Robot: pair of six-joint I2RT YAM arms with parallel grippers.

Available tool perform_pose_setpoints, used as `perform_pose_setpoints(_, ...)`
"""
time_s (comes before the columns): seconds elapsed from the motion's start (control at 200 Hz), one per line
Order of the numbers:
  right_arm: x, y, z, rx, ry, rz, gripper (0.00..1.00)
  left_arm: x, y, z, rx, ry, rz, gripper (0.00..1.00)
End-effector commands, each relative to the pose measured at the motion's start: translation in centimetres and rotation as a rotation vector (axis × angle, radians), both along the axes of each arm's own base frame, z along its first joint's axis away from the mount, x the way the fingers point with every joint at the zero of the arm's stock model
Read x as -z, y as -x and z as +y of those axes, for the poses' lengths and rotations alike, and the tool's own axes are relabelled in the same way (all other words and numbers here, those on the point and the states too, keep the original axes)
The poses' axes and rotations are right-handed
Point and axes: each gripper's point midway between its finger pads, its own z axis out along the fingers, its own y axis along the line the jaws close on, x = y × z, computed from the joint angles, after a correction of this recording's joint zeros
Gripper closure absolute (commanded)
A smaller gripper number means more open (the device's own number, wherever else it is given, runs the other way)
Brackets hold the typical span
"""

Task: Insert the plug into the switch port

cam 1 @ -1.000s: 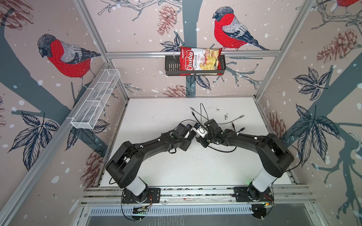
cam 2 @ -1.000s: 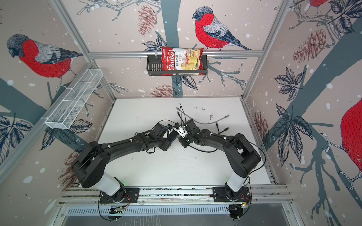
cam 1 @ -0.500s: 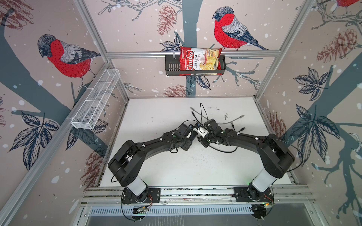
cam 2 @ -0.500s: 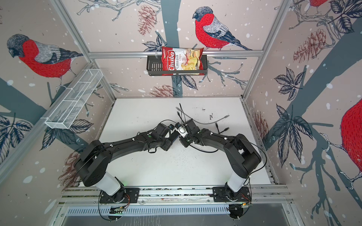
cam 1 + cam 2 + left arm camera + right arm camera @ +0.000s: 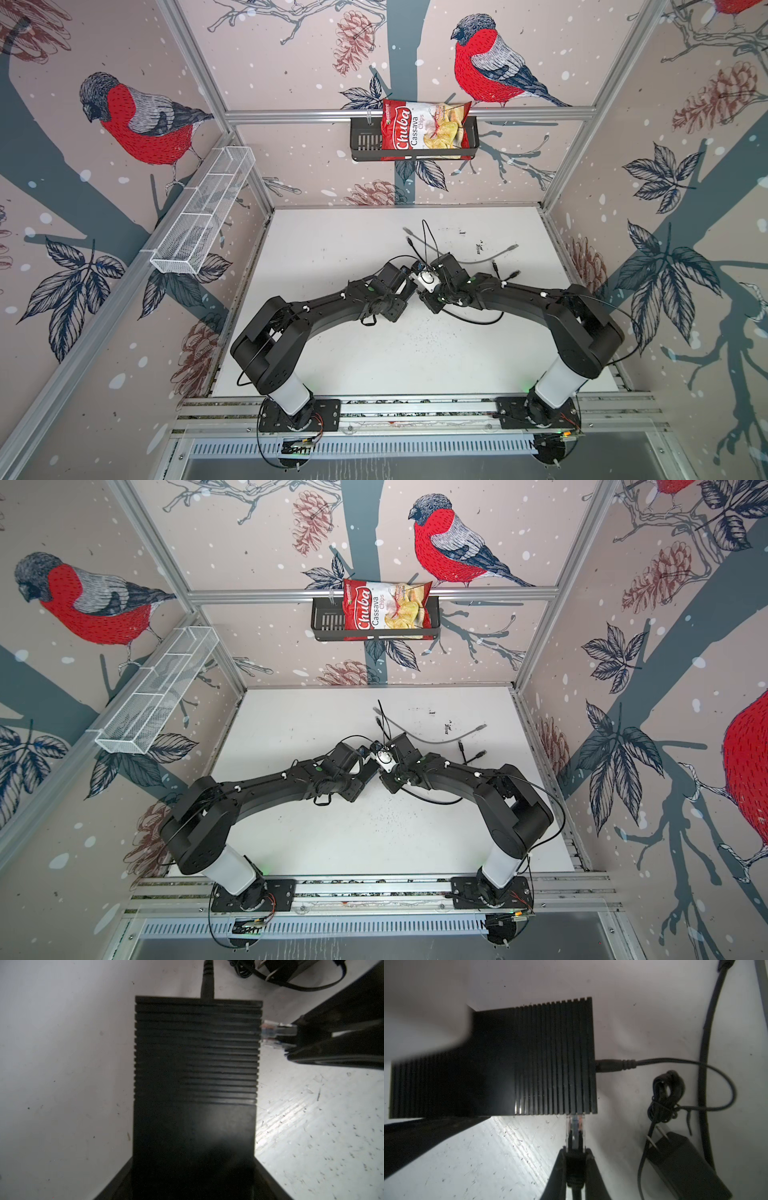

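White tabletop (image 5: 332, 257), scuffed beside the box. Both top views are no use for contact: the two wrists meet mid-table and cover switch box and plug. Switch port not visible in any view; it sits on the box's long edge, which both wrist cams see edge-on only.

L gripper (image 5: 193, 1172) is clamped across switch box (image 5: 195, 1084) around its middle, jaws wide, box width fills them. Fingers cut off by frame. Can't tell if box rests on table or is lifted. Box long axis runs straight out from L fingers. Power jack (image 5: 610, 1065) is in the far short end.

R gripper (image 5: 575, 1153) is nearly closed, pinching plug (image 5: 575, 1130) by its boot. Plug = clear RJ45, long axis square to box's long edge, tip toward box, near jack end. Tip at the edge; can't tell if touching or partly in.

Room: box's opposite long side is bare table. Past jack end: coiled cord (image 5: 666, 1093) and power adapter (image 5: 685, 1163), near box but apart. Grey cable (image 5: 708, 1053) lies beyond those.
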Motion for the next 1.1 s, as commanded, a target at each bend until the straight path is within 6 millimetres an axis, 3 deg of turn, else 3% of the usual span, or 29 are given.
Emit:
perform_pose_setpoints(0.0,-0.4,-0.3,0.6,-0.017,-0.031,-0.019,1.0,-1.4,-0.4,-1.8,0.042,0.077,-0.04,0.8)
perform_pose_setpoints(0.555,-1.0,-1.0,1.0,-0.017,-0.036,-0.035,1.0,-0.9,0.5,-1.9,0.082,0.069,-0.006,0.81)
perform_pose_setpoints(1.096,-0.8,0.2,2.8,-0.064,-0.052,-0.022,1.0,-1.5,0.4,-2.8,0.092,0.11,-0.003,0.84)
